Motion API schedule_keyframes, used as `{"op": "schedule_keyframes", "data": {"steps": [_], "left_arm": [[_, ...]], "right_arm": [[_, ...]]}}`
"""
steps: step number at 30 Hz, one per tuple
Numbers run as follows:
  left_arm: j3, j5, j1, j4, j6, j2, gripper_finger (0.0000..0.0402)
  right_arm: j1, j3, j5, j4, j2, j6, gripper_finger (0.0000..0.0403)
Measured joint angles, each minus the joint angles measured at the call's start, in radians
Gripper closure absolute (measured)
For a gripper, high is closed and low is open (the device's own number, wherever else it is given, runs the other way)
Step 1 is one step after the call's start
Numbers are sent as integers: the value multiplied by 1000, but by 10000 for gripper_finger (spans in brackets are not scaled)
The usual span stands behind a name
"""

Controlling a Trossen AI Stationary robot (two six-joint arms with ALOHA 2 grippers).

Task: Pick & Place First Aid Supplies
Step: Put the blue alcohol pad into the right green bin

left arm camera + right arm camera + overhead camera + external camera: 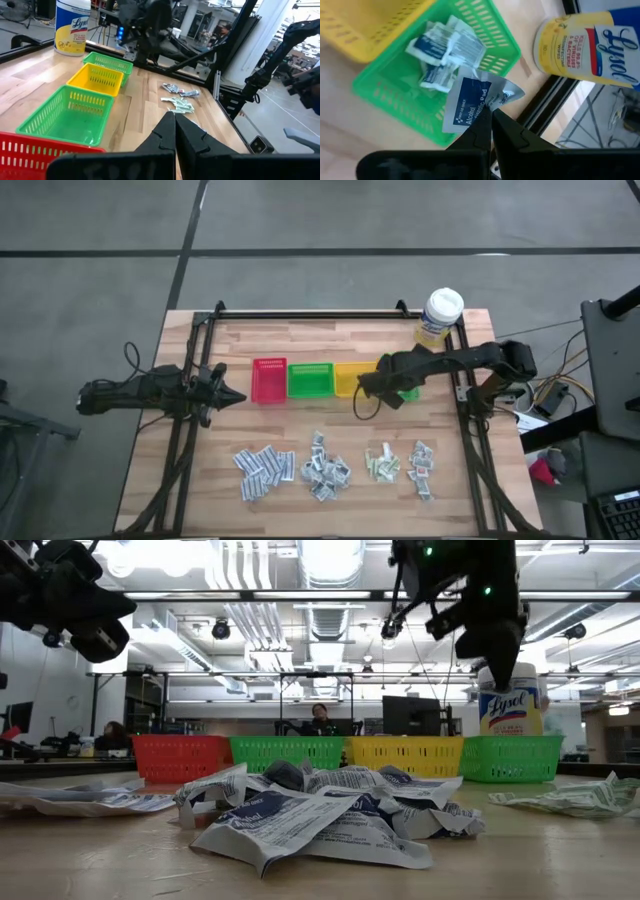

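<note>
Left gripper (238, 396) sits at the table's left side, just beside the red bin (269, 379), jaws clenched together with nothing between them. Next in the row stand a green bin (310, 379) and a yellow bin (350, 378), touching side by side along the middle of the wooden table (330, 440). Right gripper (491, 122) hangs over the far green bin (395, 90) at the row's right end, jaws pinched on a white-blue alcohol pad sachet (470, 102), held just above that bin. Several more white-blue sachets (442, 47) already lie inside this bin. The yellow wipes tub (440, 315) stands upright at the table's far right corner, near the bin but apart from it. Along the near edge, the remaining first aid supplies lie in four loose heaps: white-blue (262, 468), grey-silver (325, 468), pale green (381, 464) and again white-blue (422, 466).
</note>
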Motion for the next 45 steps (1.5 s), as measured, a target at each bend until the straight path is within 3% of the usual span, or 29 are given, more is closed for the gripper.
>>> {"op": "schedule_keyframes", "data": {"steps": [16, 31, 45], "left_arm": [[0, 0, 0, 0, -16, 0, 401], [0, 0, 0, 0, -20, 0, 401], [0, 0, 0, 0, -30, 0, 401]], "right_arm": [[-217, -41, -4, 247, 0, -166, 394], [-282, -62, -48, 309, 0, -221, 394], [-294, -198, -67, 394, 1, -228, 394]]}}
